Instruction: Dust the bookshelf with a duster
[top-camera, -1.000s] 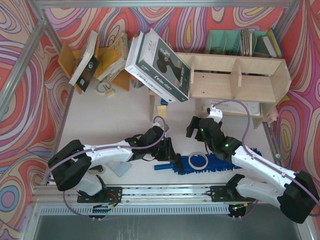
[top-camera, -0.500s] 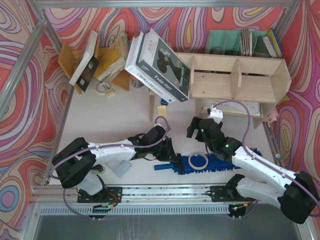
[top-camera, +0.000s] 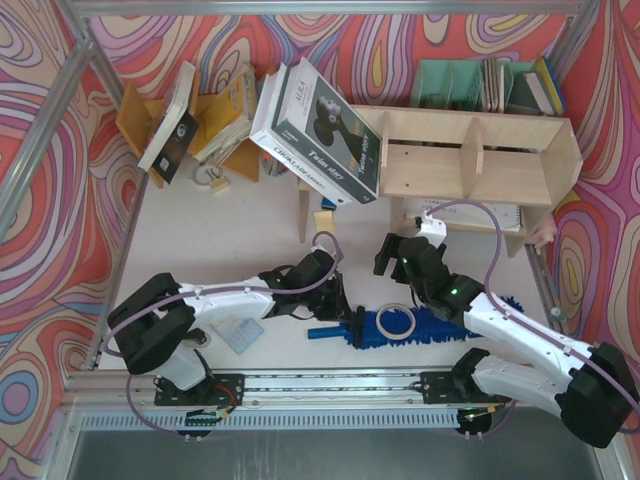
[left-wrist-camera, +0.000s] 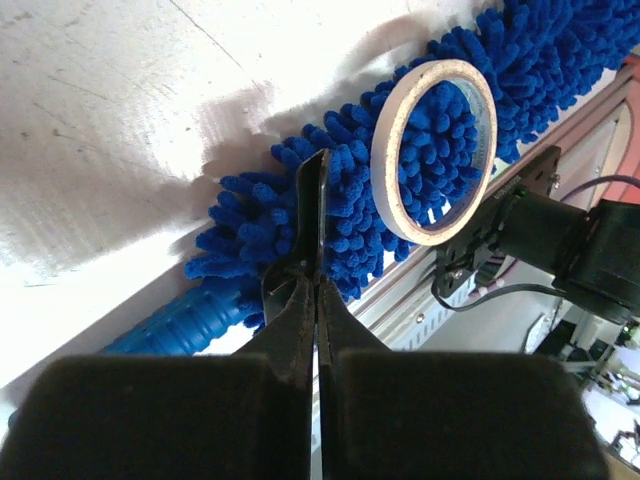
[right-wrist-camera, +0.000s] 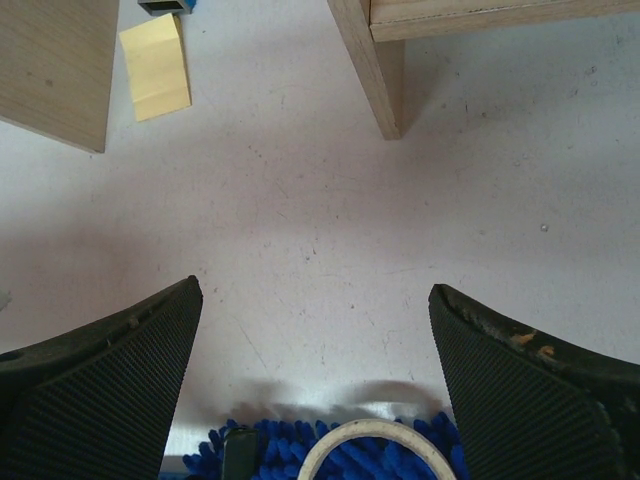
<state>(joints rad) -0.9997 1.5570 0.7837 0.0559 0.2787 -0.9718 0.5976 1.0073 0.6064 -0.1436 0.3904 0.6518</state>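
Fingers of left pincer (left-wrist-camera: 318, 172) pressing fully together, tips sitting in blue fluff just beside handle (left-wrist-camera: 170, 330); cannot tell whether any strands are caught. Right pincer (right-wrist-camera: 315, 290) gaping wide, gripping nothing, hovering over tabletop (top-camera: 240, 240) above fluffy head. Duster (top-camera: 440, 325) lying flat on tabletop in front of bookshelf (top-camera: 470, 150), tape ring (left-wrist-camera: 385, 180) resting on its pile. Head looking light, soft, floppy; fluff likely slipping out of any pinch. Slim stiff handle seeming better hold. Ring probably sliding off on lifting.
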